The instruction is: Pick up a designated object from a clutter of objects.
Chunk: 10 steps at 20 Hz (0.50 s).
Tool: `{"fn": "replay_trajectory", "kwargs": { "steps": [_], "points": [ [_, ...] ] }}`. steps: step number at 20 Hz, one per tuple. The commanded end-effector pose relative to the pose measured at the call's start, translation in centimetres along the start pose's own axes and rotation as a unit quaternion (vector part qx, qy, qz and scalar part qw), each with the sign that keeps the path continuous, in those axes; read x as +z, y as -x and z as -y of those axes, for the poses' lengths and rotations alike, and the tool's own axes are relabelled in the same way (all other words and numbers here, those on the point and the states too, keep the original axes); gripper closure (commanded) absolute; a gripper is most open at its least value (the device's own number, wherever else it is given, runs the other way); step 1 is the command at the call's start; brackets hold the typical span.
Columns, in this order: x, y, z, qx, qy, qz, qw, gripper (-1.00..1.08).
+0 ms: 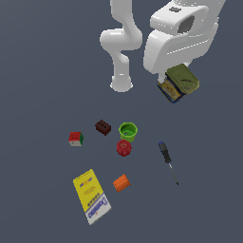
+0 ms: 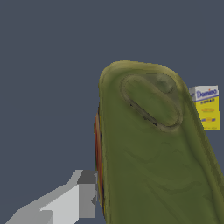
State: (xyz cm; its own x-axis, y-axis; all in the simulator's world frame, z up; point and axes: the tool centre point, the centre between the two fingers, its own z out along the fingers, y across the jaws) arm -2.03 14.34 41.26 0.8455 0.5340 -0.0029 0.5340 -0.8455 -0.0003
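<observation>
Surface: a plain dark grey-blue floor [image 1: 42, 71] fills both views, with nothing else behind it.
Yellow-and-white box [image 1: 91, 196]: nearest the exterior camera, lying flat, yellow label face up with a blue-and-white end; in the wrist view a slice of it shows past the tin's edge, reading "Domino".
Orange cup [image 1: 121, 182]: on its side just to the exterior view's right of the box, apart from it.
Screwdriver [image 1: 168, 161]: lying flat toward the exterior view's right, dark handle farther from the camera, thin shaft pointing nearer.
Red knobbly lump [image 1: 124, 148]: beyond the orange cup, just in front of the green cup.
Green cup [image 1: 127, 131]: upright, mouth open upward, very close to the red lump.
Puzzle cube [image 1: 75, 138]: on the exterior view's left, well apart from the cup.
Dark red brick [image 1: 103, 127]: between the cube and the green cup, slightly farther back.
Olive tin [image 1: 179, 82]: raised off the floor, tilted, its yellow-and-blue label side turned down; it fills most of the wrist view.
Gripper [image 1: 176, 78]: clamped on the olive tin; one grey finger [image 2: 83, 194] presses against the tin's edge in the wrist view.
Arm [image 1: 124, 40]: white, rising from its base at the far side of the floor.
</observation>
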Motion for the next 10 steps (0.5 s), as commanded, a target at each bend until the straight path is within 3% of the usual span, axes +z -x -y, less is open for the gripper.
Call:
{"fn": "replay_trajectory", "kwargs": {
  "steps": [1,10],
  "points": [
    [-0.58,-0.19,0.23,0.000,0.000,-0.001,1.0000,1.08],
    [-1.10,-0.30,-0.24,0.000,0.000,0.000,1.0000,1.08]
  ]
}}
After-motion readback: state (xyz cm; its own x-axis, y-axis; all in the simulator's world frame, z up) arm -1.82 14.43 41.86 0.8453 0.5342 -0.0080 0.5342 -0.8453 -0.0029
